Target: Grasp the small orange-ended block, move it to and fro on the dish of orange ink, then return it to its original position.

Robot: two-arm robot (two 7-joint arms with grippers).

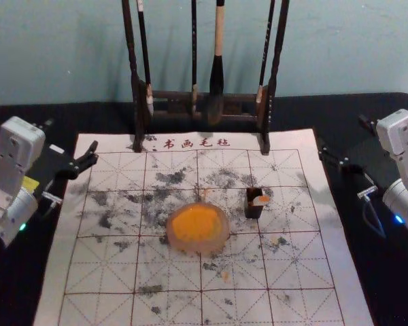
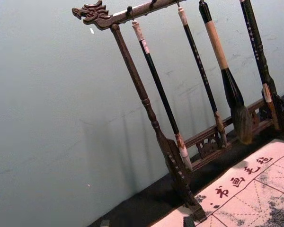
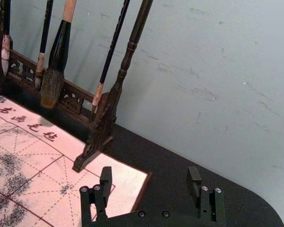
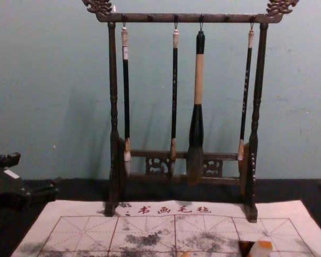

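Observation:
My left gripper (image 1: pixel 70 136) is open beside the mat's far left part, and its fingertips edge into the left wrist view (image 2: pixel 146 222). My right gripper (image 1: pixel 344 136) stands open off the mat's far right side; between its tips in the right wrist view (image 3: pixel 150 174) there is nothing. Both are well away from the small pale block (image 1: pixel 260 202), whose orange end points right as it rests on a small dark holder (image 1: pixel 253 212). In the chest view the block (image 4: pixel 260 249) shows an orange top. Left of the holder, the round dish (image 1: pixel 217 245) holds orange ink (image 1: pixel 196 223).
Behind the work stands a dark wooden brush rack (image 1: pixel 137 112) with several hanging brushes, including a thick one (image 4: pixel 196 123). Its feet reach the far edge of the ink-stained white mat (image 1: pixel 98 309), which lies on a black table (image 1: pixel 357 238). A wall rises behind.

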